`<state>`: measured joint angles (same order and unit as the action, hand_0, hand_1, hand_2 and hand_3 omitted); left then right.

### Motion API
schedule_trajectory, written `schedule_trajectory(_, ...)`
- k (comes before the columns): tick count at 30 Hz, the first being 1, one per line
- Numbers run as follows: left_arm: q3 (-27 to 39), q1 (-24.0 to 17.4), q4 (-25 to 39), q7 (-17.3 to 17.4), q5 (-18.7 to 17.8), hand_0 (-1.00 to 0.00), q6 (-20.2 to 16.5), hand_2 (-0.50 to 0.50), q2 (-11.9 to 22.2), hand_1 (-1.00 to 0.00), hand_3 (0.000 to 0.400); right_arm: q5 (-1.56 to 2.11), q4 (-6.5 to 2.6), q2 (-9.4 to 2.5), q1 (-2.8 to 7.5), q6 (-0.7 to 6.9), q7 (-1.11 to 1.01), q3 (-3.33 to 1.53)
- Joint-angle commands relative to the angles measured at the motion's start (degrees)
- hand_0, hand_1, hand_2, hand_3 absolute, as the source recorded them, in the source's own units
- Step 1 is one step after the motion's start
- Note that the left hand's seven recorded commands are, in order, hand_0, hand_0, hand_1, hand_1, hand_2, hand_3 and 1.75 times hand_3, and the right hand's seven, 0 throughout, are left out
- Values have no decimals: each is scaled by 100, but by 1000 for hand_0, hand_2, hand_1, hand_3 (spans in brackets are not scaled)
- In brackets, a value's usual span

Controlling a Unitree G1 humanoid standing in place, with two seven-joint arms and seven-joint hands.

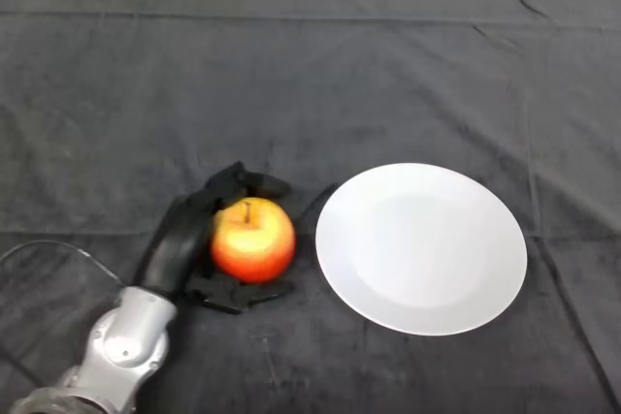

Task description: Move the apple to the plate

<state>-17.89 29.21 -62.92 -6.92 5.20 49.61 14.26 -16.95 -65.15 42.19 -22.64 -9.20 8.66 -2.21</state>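
Head view, the only one given: the apple [252, 239] is seen against the dark cloth [310, 75], just left of the plate [485, 278] and not touching it, with a thin strip of cloth left between them. The apple is upright, stem up, red at the bottom and yellow near the top. The hand [179, 239] is wrapped round the apple from the side away from the plate, fingers curled over the far side and the thumb tucked under the near side, so it's clamped on the fruit. Whether the apple has been lifted off the cloth at all can't really be told from here. So progress-wise, the grasp seems to be made, and the hand is already moving with the apple: the rest of the short carry toward the plate and the release are left to be done. The plate is white, round and has nothing on it. Nothing else is seen near the plate.
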Motion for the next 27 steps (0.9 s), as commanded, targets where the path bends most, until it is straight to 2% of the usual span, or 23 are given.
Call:
schedule_trajectory(1, -179, 441, 29, -109, 74, -1000, 240, -12, -29, -976, 400, 17, -100, -202, 250, 69, 15, -72)
schedule_trajectory(17, -787, 929, -20, -598, 383, -1000, 521, -20, -288, -961, 400, 12, -128, -201, 237, 55, 18, -75)
schedule_trajectory(22, -1088, 1054, -20, -689, 417, -1000, 376, -22, -417, -957, 400, 11, -137, -201, 232, 50, 20, -77)
schedule_trajectory(27, -1406, 1183, -1, -638, 337, -1000, 156, -22, -488, -957, 400, 9, -145, -201, 229, 46, 21, -78)
